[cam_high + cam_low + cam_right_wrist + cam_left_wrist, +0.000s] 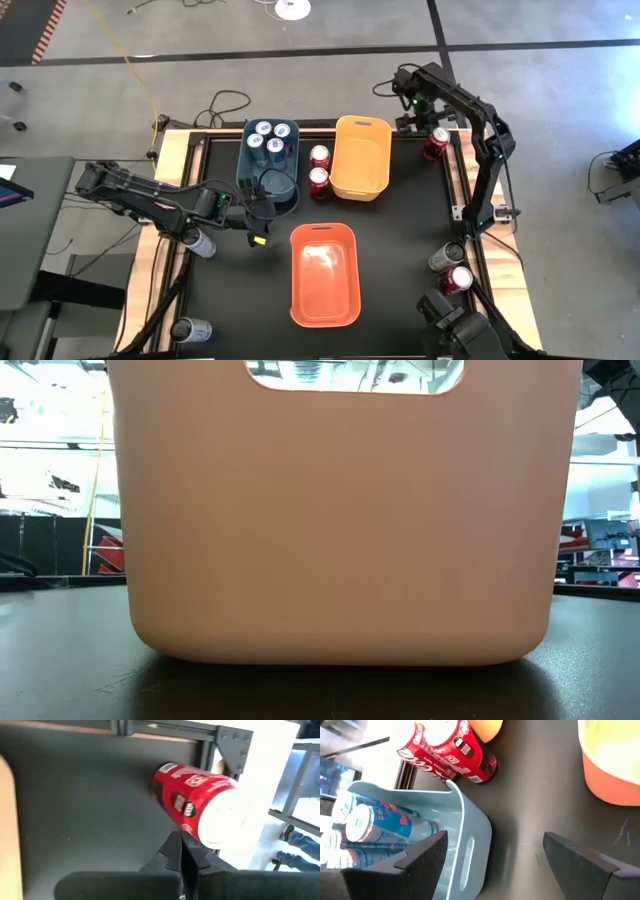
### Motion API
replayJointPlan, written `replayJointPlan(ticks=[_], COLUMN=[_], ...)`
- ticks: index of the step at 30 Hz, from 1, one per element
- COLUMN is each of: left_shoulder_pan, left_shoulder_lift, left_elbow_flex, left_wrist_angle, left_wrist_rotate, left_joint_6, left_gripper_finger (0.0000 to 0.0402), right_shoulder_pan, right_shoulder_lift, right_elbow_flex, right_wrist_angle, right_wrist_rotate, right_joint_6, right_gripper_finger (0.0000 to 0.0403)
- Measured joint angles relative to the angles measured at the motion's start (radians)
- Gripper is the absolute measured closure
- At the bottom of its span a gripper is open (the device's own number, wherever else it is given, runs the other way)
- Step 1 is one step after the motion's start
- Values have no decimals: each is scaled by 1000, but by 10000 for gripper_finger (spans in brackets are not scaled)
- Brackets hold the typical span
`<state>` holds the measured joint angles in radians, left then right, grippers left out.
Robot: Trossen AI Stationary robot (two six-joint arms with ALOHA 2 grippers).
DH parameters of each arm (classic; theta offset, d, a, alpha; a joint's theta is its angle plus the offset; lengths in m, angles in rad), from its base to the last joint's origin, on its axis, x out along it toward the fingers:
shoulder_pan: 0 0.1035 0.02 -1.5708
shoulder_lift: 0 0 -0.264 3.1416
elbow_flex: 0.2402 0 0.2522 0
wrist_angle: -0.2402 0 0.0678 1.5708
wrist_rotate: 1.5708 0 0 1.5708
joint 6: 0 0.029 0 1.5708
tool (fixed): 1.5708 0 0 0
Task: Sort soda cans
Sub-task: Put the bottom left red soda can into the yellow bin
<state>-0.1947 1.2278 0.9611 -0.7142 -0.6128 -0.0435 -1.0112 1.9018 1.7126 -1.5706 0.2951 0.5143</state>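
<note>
Four blue cans (268, 140) stand in the blue bin (246, 178); two red cans (319, 168) wait beside the yellow bin (361, 187), others lie scattered at the table's (400, 260) edges. The left gripper (258, 215) hangs agape by the blue bin, the right gripper (182, 851) pinched together near a corner red can (436, 142). Sorting looks barely begun; the orange bin (324, 318) blocks the low view.

Two dark, near-black jointed arms showing – left arm (150, 195) and right arm (470, 110) – boxy matte links, black cables trailing along them. Green light glowing near each wrist – a small yellow bit showing by the left gripper (258, 232). Left gripper's fingers (422, 862) looking like flat, dark wedge-shaped plates; right gripper (181, 852) fingers black, narrow.
</note>
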Motion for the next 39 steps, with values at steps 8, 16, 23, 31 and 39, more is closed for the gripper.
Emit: replayJointPlan(ticks=[8,16,23,31,39], left_shoulder_pan=[0,0,0,0,0], left_shoulder_lift=[0,0,0,0,0], left_elbow_flex=[0,0,0,0,0], left_wrist_angle=[1,-4,-12,-12,0], left_wrist_rotate=[0,1,2,2,1], left_joint_6=[5,-23,-38,-39,-29], left_gripper_finger=[77,77,77,77,77], right_shoulder_pan=[-30,-55,-43,-42,-30], right_shoulder_lift=[0,2,-1,-2,-8], right_elbow_flex=[-2,-77,-84,-83,-80], right_wrist_angle=[0,-1,-3,-4,23], right_wrist_rotate=[100,112,61,18,9], right_joint_6=[62,74,34,-38,-171], right_gripper_finger=[398,401,402,402,403])
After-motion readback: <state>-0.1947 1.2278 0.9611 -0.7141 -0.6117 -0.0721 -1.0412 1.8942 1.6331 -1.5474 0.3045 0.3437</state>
